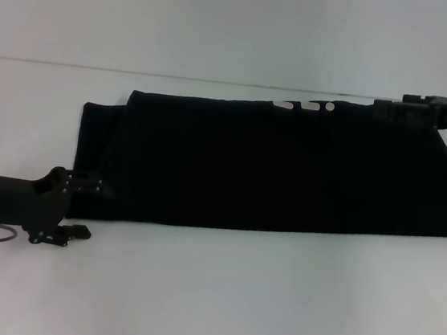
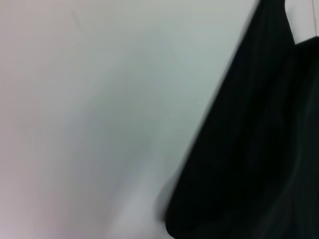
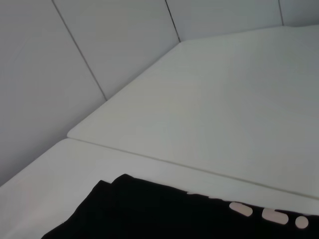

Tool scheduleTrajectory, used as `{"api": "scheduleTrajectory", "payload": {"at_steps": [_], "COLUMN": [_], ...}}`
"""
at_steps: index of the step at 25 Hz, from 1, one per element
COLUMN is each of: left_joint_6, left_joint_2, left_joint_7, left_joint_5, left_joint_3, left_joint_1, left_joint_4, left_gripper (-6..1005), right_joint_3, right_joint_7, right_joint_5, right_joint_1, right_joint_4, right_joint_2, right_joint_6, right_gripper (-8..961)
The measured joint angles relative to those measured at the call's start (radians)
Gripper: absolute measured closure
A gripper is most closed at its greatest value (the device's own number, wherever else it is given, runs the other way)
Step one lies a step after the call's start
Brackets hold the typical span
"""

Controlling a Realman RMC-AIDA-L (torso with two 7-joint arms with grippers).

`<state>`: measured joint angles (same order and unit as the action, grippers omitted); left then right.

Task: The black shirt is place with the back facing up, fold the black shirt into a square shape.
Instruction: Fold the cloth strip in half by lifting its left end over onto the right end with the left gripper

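Note:
The black shirt (image 1: pixel 272 169) lies on the white table as a long band folded lengthwise, running from left to right. Pale lettering (image 1: pixel 303 105) peeks out along its far edge. My left gripper (image 1: pixel 91 191) is at the shirt's near left corner, dark against the dark cloth. My right gripper (image 1: pixel 379 109) is at the far edge of the shirt toward the right end, just past the lettering. The left wrist view shows the shirt (image 2: pixel 259 149) as a dark edge over the table. In the right wrist view, the shirt (image 3: pixel 149 209) and its lettering (image 3: pixel 264 215) appear close below.
The white table (image 1: pixel 233 298) extends in front of the shirt. A second tabletop joins behind it at a seam (image 3: pixel 199 167). A pale panelled wall (image 3: pixel 99 45) stands behind the tables. The shirt's right end reaches the head view's right border.

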<state>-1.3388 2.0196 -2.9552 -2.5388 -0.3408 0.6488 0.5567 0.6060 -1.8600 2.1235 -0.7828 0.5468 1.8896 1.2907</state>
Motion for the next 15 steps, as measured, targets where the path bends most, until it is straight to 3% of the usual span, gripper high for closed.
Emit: {"api": "scheduleTrajectory", "payload": {"at_steps": [15], "left_joint_6": [0.04], "left_joint_2": [-0.005], "left_joint_7": [-0.022], "left_joint_5": [-0.001], "left_joint_3": [0.022], "left_joint_1": [0.004], "left_joint_4": [-0.017], "left_gripper": [185], "right_joint_3": [-0.011], "right_joint_7": [-0.007], "right_joint_5": [-0.004], "right_joint_1": [-0.001], "right_joint_4": [0.023], "right_joint_2": [0.004], "right_joint_6": [-0.002], "right_gripper": [90]}}
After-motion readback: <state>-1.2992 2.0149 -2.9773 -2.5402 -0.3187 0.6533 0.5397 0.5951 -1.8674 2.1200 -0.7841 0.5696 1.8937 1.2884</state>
